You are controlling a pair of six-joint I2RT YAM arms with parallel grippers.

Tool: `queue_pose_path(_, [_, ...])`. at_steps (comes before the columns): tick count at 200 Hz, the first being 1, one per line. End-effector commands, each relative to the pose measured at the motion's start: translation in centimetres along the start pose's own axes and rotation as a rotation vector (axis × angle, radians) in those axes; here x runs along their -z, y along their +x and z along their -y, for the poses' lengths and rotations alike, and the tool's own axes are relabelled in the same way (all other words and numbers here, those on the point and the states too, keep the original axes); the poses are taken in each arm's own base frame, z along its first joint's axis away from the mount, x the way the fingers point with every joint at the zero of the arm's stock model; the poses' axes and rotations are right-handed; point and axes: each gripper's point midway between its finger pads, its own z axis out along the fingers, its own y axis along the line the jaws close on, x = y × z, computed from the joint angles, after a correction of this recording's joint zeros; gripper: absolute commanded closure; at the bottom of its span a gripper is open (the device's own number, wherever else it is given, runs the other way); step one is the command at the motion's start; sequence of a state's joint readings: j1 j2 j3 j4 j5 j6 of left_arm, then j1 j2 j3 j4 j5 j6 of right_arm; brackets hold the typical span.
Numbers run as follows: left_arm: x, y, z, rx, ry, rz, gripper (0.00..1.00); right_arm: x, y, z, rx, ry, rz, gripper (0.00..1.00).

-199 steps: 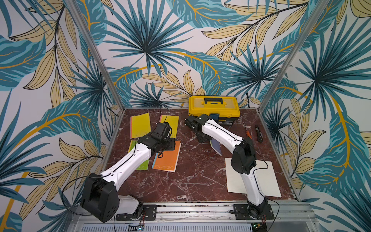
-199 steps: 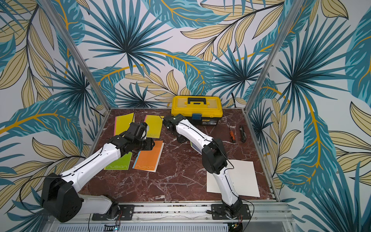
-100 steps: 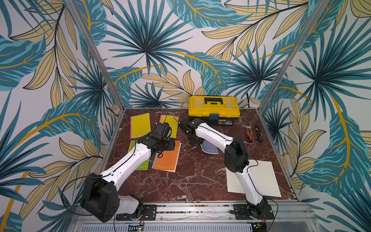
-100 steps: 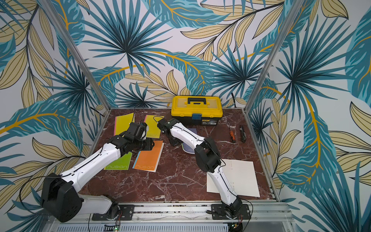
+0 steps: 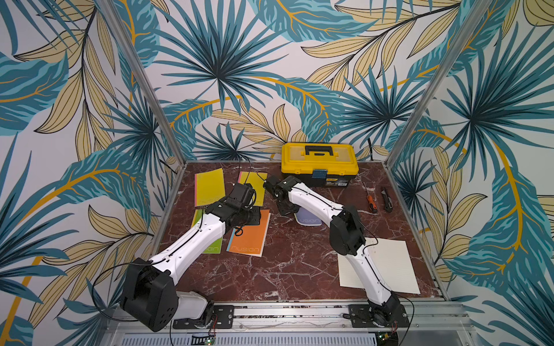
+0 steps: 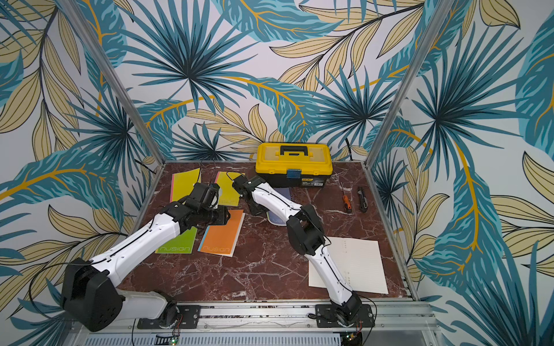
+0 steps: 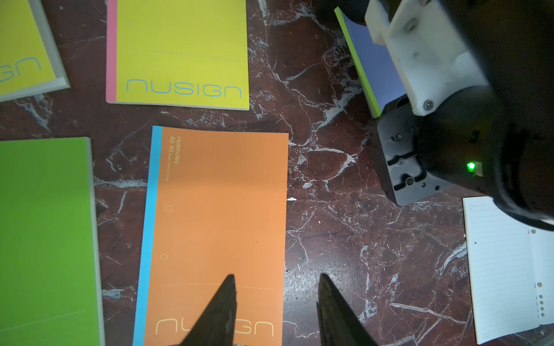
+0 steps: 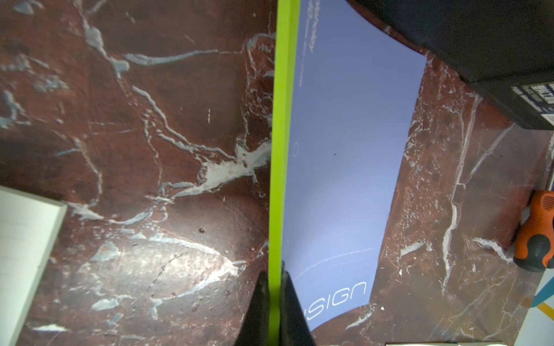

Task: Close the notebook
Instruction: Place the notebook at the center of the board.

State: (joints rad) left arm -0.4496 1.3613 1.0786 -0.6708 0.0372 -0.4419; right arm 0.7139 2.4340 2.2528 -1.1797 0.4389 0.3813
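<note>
leafy teal-and-tan wallpaper walls (image 5: 224, 60) rise on three sides — red-brown marble tabletop (image 5: 284, 269) below.

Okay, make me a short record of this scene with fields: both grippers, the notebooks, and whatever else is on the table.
right gripper: shut on the green spine edge of the lavender notebook
left gripper: open, empty, over the edge of the orange notebook
lavender notebook: logo cover up, just in front of the toolbox
closed notebooks nearby: two yellow notebooks, one green notebook
lined pages: open flat at the front of the table, by the right arm
tools: screwdriver and utility knife, side by side, right of the toolbox
</note>
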Motion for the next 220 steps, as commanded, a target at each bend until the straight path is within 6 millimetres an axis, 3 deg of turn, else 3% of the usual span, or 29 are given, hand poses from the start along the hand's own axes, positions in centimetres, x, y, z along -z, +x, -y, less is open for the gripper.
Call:
queue_pose_path(1, [0.4, -0.2, -0.1, 0.000, 0.002, 0.011, 0.54, -1.3, -0.1, -1.0, -0.039, -0.028, -0.010, 0.92])
queue_pose_path(21, [0.3, -0.1, -0.2, 0.000, 0.001, 0.008, 0.54, -1.4, -0.3, -1.5, -0.056, -0.050, -0.010, 0.88])
queue_pose_path(42, [0.1, -0.2, -0.2, 0.000, 0.001, 0.004, 0.54, -0.9, -0.6, -2.0, -0.074, -0.086, 0.001, 0.75])
queue_pose_path(79, [0.2, -0.1, -0.3, 0.000, -0.007, 0.005, 0.52, 1.0, -1.3, -2.3, -0.097, -0.161, 0.038, 0.61])
queue_pose_path(124, [-0.1, -0.2, -0.2, 0.004, -0.002, -0.001, 0.52, 4.0, -1.1, -1.4, -0.116, -0.222, 0.078, 0.59])
queue_pose_path(182, [-0.4, -0.6, 0.7, 0.002, 0.025, 0.002, 0.52, 6.7, 2.1, 1.5, -0.150, -0.233, 0.110, 0.58])
queue_pose_path(220, [-1.5, -0.2, 2.7, -0.029, 0.050, -0.016, 0.52, 6.6, 5.8, 4.6, -0.192, -0.204, 0.085, 0.58])
